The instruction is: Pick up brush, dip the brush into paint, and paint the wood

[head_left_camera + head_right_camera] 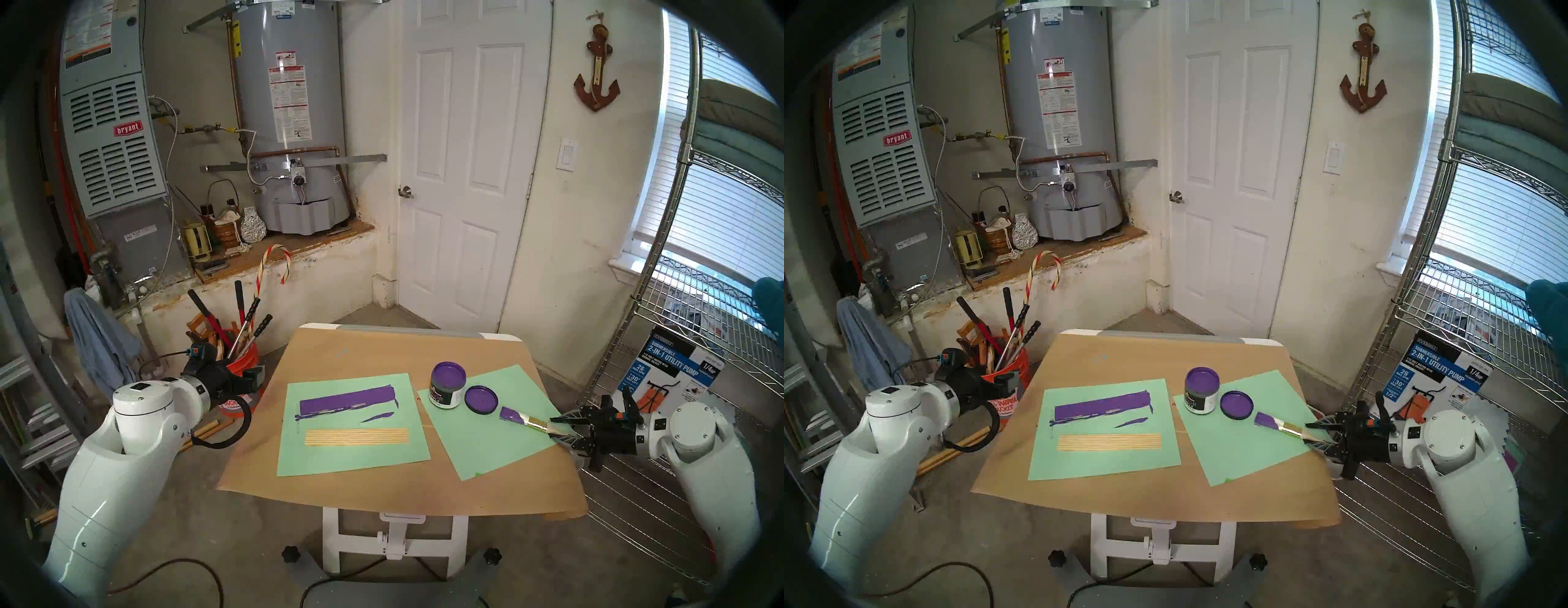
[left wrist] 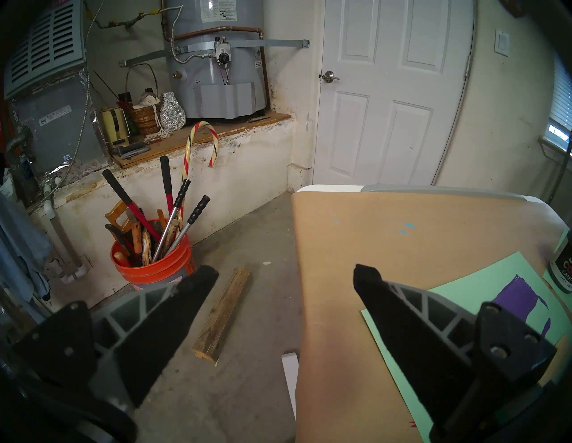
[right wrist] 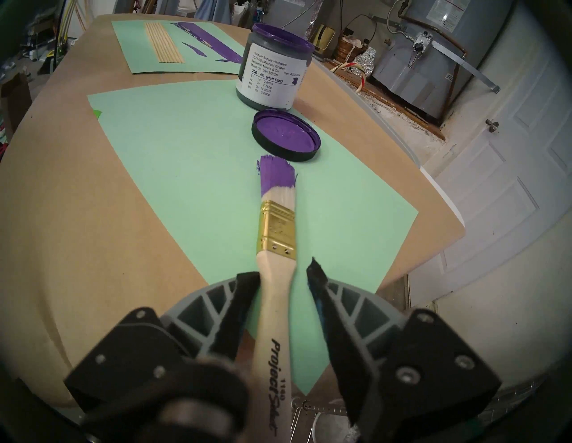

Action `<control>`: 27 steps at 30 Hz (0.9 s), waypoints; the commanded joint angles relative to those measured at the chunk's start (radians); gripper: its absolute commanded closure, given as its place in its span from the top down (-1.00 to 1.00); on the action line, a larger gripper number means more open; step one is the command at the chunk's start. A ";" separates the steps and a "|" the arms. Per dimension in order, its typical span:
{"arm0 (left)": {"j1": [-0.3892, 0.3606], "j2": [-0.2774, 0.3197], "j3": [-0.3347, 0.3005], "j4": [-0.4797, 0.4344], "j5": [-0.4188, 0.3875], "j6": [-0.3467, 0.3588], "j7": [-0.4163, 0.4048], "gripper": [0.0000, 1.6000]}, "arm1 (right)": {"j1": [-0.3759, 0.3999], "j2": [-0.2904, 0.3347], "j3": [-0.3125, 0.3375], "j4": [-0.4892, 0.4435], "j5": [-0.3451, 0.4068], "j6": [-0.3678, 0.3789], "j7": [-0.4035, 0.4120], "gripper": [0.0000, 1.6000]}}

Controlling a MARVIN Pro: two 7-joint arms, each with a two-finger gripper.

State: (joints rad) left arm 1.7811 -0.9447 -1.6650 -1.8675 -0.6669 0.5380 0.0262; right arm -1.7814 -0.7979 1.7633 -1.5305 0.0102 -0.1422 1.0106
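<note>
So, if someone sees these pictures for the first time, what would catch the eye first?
Probably the purple: the open paint jar mid-table, its lid beside it, and a wide purple smear on the left green sheet. Next, the brush with purple bristles between the right gripper jaws, and the bare wood below the smear.

White-framed table, brown paper over top; two green sheets directly on it.

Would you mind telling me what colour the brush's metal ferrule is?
The ferrule is shiny gold; the right wrist view shows it best.
</note>
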 commanded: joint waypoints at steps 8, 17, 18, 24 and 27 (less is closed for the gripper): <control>-0.004 0.002 -0.009 -0.015 -0.002 -0.002 0.001 1.00 | 0.021 -0.011 0.025 -0.024 0.067 0.092 0.038 0.34; -0.004 0.002 -0.009 -0.015 -0.002 -0.002 0.001 1.00 | 0.015 -0.047 0.049 -0.050 0.098 0.128 0.039 0.36; -0.004 0.002 -0.009 -0.015 -0.002 -0.002 0.001 1.00 | 0.020 -0.053 0.056 -0.052 0.111 0.138 0.043 0.37; -0.006 0.002 -0.007 -0.012 -0.001 -0.003 0.000 1.00 | 0.037 -0.128 0.185 -0.057 0.279 0.240 0.036 0.98; -0.007 0.002 -0.006 -0.010 -0.001 -0.003 0.000 1.00 | 0.027 -0.141 0.243 -0.055 0.358 0.289 0.023 1.00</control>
State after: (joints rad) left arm 1.7809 -0.9446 -1.6646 -1.8672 -0.6669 0.5378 0.0261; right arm -1.7663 -0.8812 1.8690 -1.5639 0.1993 0.0589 1.0530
